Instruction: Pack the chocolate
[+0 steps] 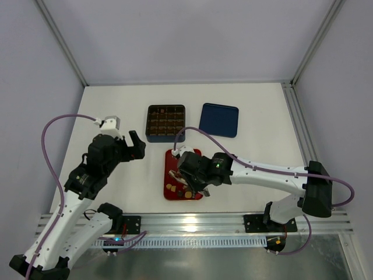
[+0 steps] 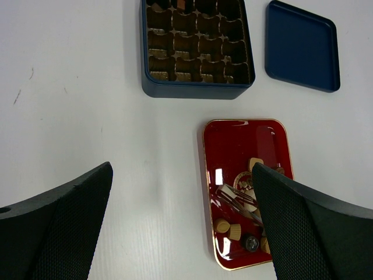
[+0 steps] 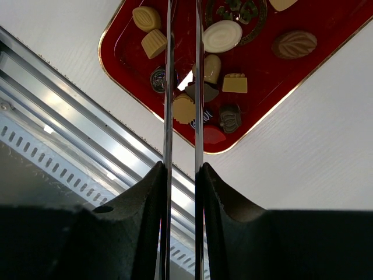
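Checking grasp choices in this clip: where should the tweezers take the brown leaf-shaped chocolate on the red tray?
Pinch it across its narrow middle, one tip on each long edge, coming straight down. The leaf-shaped chocolate lies flat on the red tray, apart from the other pieces, so both long sides look free. Its pointed ends would likely slip. The right gripper holds the tweezers.

Chocolate [image 2: 222, 225] on tray [image 2: 245, 140], box [image 2: 198, 90] behind

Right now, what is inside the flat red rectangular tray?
The flat red rectangular tray holds bite-size chocolates, tan, cream-white and dark brown, toward its near end. The metal tweezers in the right hand hide whatever lies beneath them.
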You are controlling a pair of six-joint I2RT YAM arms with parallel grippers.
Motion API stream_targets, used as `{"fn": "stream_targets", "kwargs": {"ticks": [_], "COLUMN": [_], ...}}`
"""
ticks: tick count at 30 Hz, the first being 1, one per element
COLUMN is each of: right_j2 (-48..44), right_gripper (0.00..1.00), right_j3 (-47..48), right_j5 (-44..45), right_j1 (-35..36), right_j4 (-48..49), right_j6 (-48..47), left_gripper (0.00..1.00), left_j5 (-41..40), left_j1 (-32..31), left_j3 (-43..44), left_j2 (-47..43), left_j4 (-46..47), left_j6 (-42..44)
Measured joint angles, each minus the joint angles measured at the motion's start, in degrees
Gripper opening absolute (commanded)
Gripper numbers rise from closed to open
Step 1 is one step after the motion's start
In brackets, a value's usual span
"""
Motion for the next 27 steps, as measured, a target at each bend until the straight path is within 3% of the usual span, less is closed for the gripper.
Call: {"fn": "stream_targets", "kwargs": {"ticks": [12, 21, 27], "right_j2": [-0.3, 0.0, 8.0], "right_gripper": [0.24, 0.25, 0.25], "right_j3": [6.4, 14.1, 23.9], "right_j5": [1.4, 0.9, 1.0], "right_j1": [-2.6, -15.2, -22.9], "right_j4": [-3.9, -3.5, -0.4], "right_j6": [-0.3, -3.7, -6.3], "left_gripper": [1.00, 1.00, 1.00], "left_j5": [0.0, 0.0, 0.0], "left_j1": [0.0, 0.0, 0.0], "left_j3": [0.0, 0.0, 0.0], "left_j2": [-0.5, -0.7, -0.7], "left_j4": [0.0, 0.0, 0.0], "left_j6": [0.0, 0.0, 0.0]}}
